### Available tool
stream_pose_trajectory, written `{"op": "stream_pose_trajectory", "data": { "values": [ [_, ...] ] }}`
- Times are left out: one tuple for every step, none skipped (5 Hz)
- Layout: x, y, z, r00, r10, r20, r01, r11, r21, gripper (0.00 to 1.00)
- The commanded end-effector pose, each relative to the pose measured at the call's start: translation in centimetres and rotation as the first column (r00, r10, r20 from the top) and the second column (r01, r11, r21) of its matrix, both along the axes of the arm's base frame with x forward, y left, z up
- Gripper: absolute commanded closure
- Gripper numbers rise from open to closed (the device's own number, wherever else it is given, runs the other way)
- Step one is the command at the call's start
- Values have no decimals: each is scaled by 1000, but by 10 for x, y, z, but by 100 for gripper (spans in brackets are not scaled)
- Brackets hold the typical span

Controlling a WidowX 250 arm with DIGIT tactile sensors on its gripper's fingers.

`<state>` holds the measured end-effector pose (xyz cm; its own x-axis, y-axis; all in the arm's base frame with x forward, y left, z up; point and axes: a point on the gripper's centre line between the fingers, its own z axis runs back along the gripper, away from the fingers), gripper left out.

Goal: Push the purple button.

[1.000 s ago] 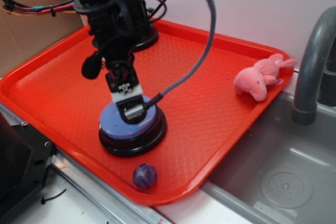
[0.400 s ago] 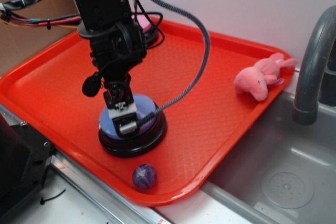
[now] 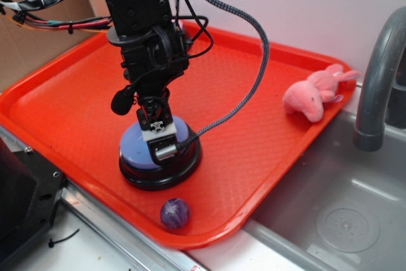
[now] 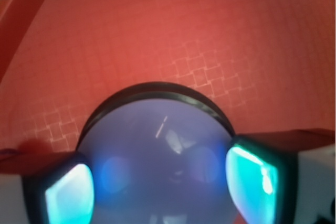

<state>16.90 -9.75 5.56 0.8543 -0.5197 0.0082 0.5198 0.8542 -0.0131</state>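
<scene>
**Gripper over purple button, fingers spread**

Exterior view: red plastic tray fills most of the frame, its surface a fine waffle texture, rim raised and rounded. The purple button sits lower left of centre on the tray: glossy periwinkle dome on a round black base with a shiny lip. The gripper stands directly over the dome, black arm coming down from the upper left, a white block and a small metal plug at the tip. Whether the tip touches the cap cannot be told from this view. A braided grey cable loops from the top of the arm down to the plug.

Wrist view: dome fills the lower middle, smooth and reflective, black ring around it, waffle-patterned red tray above. 2 fingers show at lower left and lower right, dark frames with glowing teal pads, spread wide to either side of the dome. Nothing held between them.

Other items, exterior view: a small marbled dark purple ball, smooth, near the tray's lower rim, just below the button. A pink plush toy, soft and fuzzy, at the tray's right edge. Right of the tray, a grey metal sink with a curved matte grey faucet. Brown cardboard at upper left.
</scene>
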Motion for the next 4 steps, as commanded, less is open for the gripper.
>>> {"op": "stream_pose_trajectory", "data": {
  "values": [
    [19,-5,50,994,80,73,-69,988,-135,0],
    [21,-1,59,994,76,82,-67,991,-117,0],
    [20,-1,61,994,63,86,-54,993,-104,0],
    [18,-1,56,996,52,76,-46,995,-88,0]
  ]
}}
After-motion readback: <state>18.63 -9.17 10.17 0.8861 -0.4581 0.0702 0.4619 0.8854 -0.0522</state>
